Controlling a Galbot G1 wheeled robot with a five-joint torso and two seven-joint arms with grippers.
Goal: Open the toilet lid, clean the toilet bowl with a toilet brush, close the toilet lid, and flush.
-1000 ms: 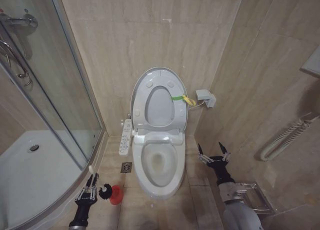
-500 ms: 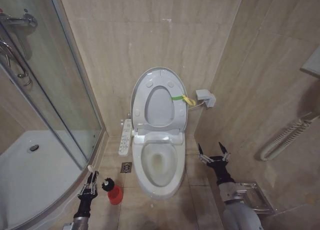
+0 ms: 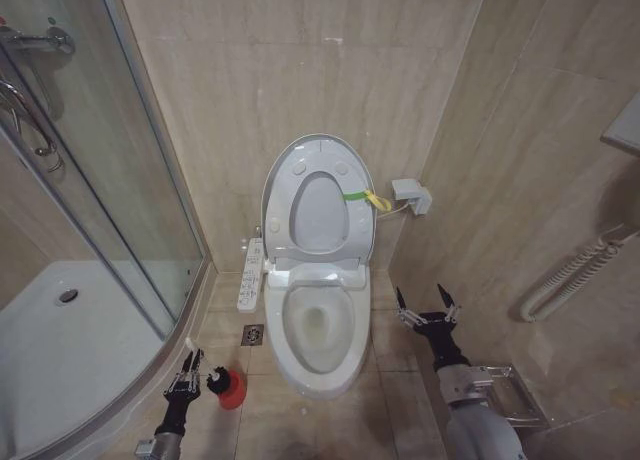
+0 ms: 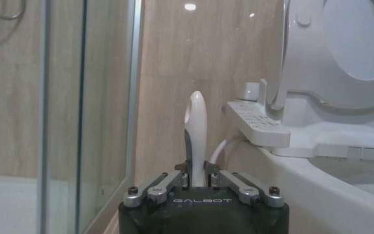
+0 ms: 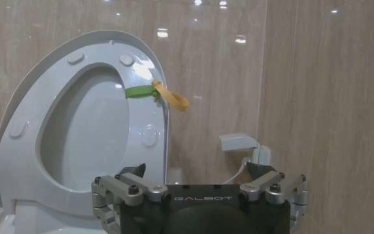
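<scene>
The toilet lid [image 3: 318, 146] stands raised against the back wall, with the seat ring up against it. A green and yellow band is tied at its right edge. Below it the toilet bowl [image 3: 318, 325] lies uncovered, holding a little water. My left gripper [image 3: 187, 360] is low on the floor left of the bowl, shut on the pale handle of the toilet brush [image 4: 196, 126]. The black brush head [image 3: 215, 381] rests at the red holder [image 3: 233, 389]. My right gripper [image 3: 426, 312] hangs open right of the bowl, holding nothing, and faces the lid [image 5: 102, 40].
A long white button panel [image 3: 251, 275] runs along the toilet's left side. The curved glass shower door [image 3: 120, 180] and white shower tray [image 3: 60, 350] close off the left. A floor drain [image 3: 253, 334] lies by the bowl. A metal rack [image 3: 510, 395] and a hose [image 3: 570, 275] line the right wall.
My left gripper has come down with the handle. The black brush head rose above the red holder half a second ago and is now down against it again. The right arm is still.
</scene>
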